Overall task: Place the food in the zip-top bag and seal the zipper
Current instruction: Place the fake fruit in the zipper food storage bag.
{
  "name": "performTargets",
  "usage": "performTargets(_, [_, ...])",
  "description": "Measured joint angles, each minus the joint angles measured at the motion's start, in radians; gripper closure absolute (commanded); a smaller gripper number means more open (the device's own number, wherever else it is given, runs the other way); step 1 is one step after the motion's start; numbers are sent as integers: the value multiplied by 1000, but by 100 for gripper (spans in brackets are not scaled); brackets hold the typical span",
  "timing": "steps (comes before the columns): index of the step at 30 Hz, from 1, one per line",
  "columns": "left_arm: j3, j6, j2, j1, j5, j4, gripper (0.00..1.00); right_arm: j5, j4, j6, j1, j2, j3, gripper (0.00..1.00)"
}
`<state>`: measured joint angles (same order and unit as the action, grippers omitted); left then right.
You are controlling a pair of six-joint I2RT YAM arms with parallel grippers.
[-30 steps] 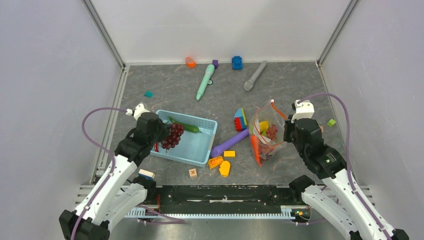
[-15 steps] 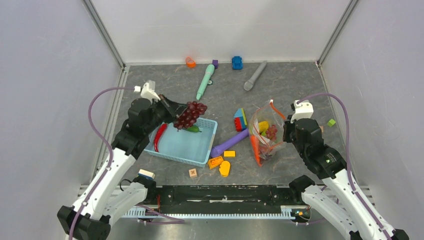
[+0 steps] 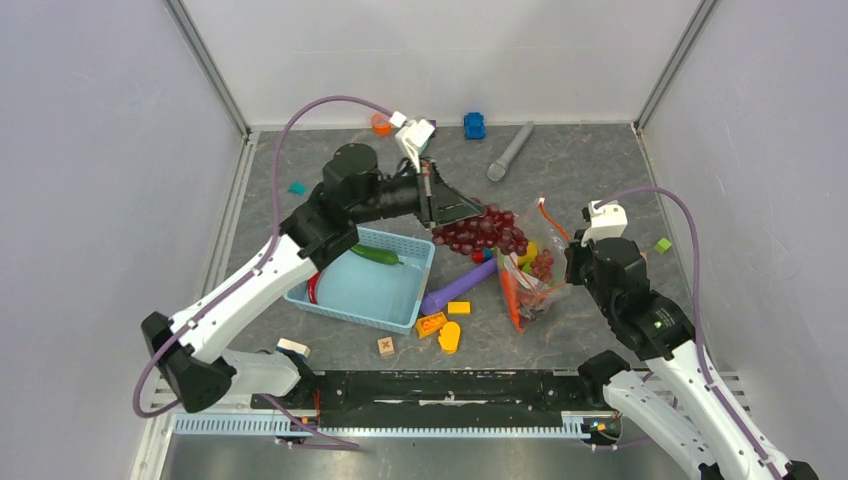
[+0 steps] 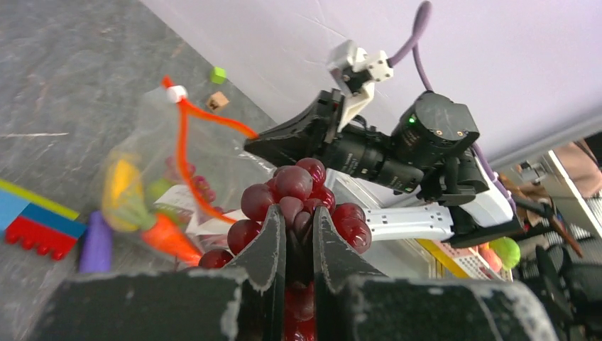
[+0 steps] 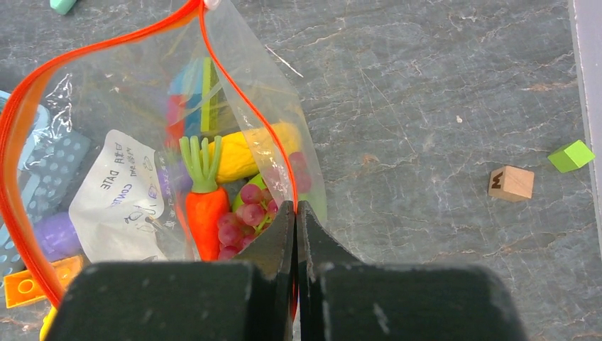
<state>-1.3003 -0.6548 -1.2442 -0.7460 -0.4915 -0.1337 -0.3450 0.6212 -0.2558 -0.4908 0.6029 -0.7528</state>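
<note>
In the basket (image 3: 424, 280), a green vegetable (image 3: 375, 254) and a red chilli (image 3: 314, 288), half hidden under the arm (image 3: 250, 290). Above the counter (image 3: 580, 180) beside it, a grape bunch (image 4: 294, 181) clamped in the left gripper (image 4: 297, 217). In the open zip-top bag (image 5: 128, 177), carrot (image 5: 204, 213), yellow piece (image 5: 248, 160) and grapes (image 5: 245, 213), blurred through plastic; right gripper (image 5: 296, 209) pinched shut on its zipper (image 5: 7, 142).

Light-blue mesh basket (image 3: 424, 272) on grey floor (image 3: 590, 165). Purple cylinder (image 3: 455, 287) just beside basket's right wall, angled away to the right. Orange block (image 3: 431, 324), small orange block (image 3: 459, 307) and yellow-orange piece (image 3: 449, 337) near basket's front-right corner. Marked wooden cube (image 3: 386, 346) in front of basket. Blue-red-yellow block stack (image 4: 35, 227) right of basket, beyond cylinder. Teal bit (image 3: 297, 188) behind basket, left. Orange ring (image 3: 380, 124), blue toy (image 3: 474, 125) and grey stick (image 3: 510, 152) well behind basket. Green cube (image 3: 663, 245) and lettered cube (image 5: 511, 183) far right of basket.
</note>
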Motion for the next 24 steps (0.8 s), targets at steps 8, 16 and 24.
performTargets(8, [-200, 123, -193, -129, -7, -130, 98, 8, 0, 0, 0, -14, 0, 100])
performTargets(16, [-346, 235, -337, -233, 151, -319, 98, 40, -1, 11, 0, -15, 0, 100])
performTargets(24, [-549, 323, -504, -298, 256, -413, 98, 130, -34, 37, 0, -35, 6, 100])
